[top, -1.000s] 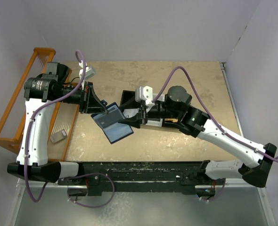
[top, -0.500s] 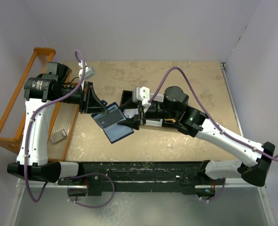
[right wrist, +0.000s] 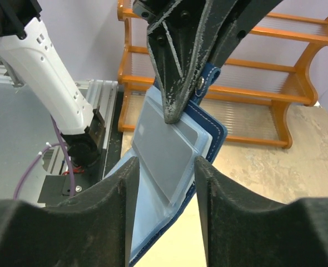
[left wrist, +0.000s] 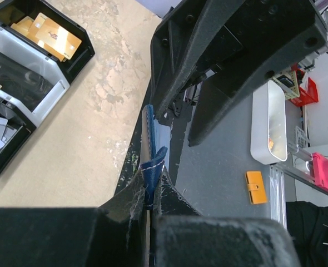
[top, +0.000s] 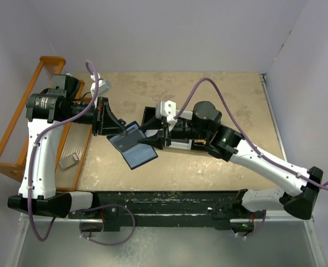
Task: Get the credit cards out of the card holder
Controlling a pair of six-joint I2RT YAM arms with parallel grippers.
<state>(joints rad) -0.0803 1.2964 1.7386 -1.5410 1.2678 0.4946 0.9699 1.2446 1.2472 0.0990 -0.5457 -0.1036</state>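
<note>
The sandy bench [top: 219,100] carries an orange rack [top: 19,130] along its left side and a black tray [left wrist: 69,67] near its middle, largely hidden under the right arm in the top view. Gold cards [left wrist: 47,34] lie in the tray's end compartment. Just left of the tray, the card holder [top: 137,154] hangs open above the bench. The left hand [top: 121,132] is clamped on its upper edge, covering part of the inner face. The right hand [top: 154,142] has its fingers apart, at the upper leaf with the dark grey card. A small grey block [top: 68,161] sits on the rack.
</note>
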